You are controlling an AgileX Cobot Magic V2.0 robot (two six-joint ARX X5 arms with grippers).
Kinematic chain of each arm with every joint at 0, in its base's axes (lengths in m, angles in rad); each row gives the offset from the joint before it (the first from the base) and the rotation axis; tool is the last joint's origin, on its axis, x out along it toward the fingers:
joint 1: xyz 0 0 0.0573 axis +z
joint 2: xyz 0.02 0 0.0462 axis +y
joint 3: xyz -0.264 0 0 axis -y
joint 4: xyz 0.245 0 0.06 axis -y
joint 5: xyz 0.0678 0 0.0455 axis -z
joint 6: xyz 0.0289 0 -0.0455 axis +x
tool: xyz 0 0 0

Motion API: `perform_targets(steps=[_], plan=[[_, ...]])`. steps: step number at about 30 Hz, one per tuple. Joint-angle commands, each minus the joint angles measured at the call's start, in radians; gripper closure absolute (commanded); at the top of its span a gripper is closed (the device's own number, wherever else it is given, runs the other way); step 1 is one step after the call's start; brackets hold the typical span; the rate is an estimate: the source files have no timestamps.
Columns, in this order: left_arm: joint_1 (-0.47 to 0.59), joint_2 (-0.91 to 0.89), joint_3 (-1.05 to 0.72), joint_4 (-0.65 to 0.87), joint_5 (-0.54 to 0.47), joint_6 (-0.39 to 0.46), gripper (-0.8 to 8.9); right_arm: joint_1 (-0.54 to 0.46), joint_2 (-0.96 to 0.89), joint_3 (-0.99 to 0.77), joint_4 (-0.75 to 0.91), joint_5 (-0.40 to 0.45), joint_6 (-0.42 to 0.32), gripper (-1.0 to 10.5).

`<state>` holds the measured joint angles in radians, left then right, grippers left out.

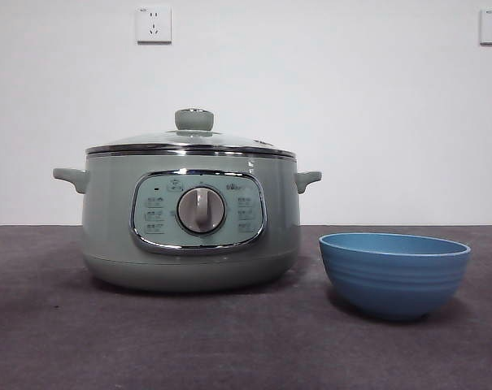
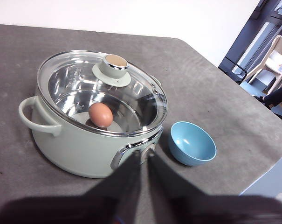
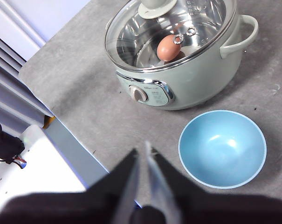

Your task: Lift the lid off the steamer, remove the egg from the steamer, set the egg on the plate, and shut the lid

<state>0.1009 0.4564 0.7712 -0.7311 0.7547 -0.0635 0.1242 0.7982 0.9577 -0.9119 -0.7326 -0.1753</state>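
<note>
The pale green steamer (image 1: 189, 223) stands left of centre on the grey table, with the glass lid (image 1: 190, 143) seated on it. Through the glass, a brown egg (image 2: 100, 115) sits inside; it also shows in the right wrist view (image 3: 167, 47). The blue plate, a deep bowl (image 1: 394, 272), stands empty to the steamer's right. My left gripper (image 2: 143, 156) is shut and hovers high in front of the steamer (image 2: 92, 116). My right gripper (image 3: 143, 151) is shut and empty, high over the table's edge, near the bowl (image 3: 222, 148). Neither arm shows in the front view.
The grey table top (image 1: 67, 341) ends close to the bowl's side (image 2: 252, 177). A white wall with two sockets (image 1: 154, 24) stands behind. Chairs and dark framing (image 2: 271, 60) lie beyond the table's far corner.
</note>
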Motion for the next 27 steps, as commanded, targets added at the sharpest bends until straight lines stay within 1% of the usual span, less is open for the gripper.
perform_targets(steps=[1,2,3,4,9,16,22,27], plan=[[-0.004,-0.001,0.002,0.005,0.007,0.006,3.67,0.002,0.000,0.005,0.012,0.004,0.005,5.2],[-0.004,-0.001,0.002,0.006,0.007,0.006,2.81,0.002,0.000,0.005,0.014,0.006,0.007,4.3],[-0.004,-0.001,0.002,0.007,0.007,0.006,2.65,0.002,0.000,0.005,0.014,0.006,0.010,3.7],[-0.004,-0.001,0.002,0.008,0.008,0.006,2.65,0.002,0.000,0.005,0.014,0.006,0.015,3.5],[-0.004,0.015,0.002,0.037,0.008,0.006,2.65,0.002,0.000,0.005,0.015,0.006,0.025,3.5],[-0.027,0.093,0.005,0.145,0.014,0.002,2.65,0.002,0.000,0.005,0.023,0.006,0.029,3.5],[-0.108,0.197,0.005,0.267,-0.003,-0.018,2.66,0.002,0.000,0.005,0.029,0.006,0.029,3.5],[-0.208,0.306,0.005,0.413,-0.101,-0.023,2.66,0.002,0.000,0.005,0.029,0.006,0.029,3.5]])
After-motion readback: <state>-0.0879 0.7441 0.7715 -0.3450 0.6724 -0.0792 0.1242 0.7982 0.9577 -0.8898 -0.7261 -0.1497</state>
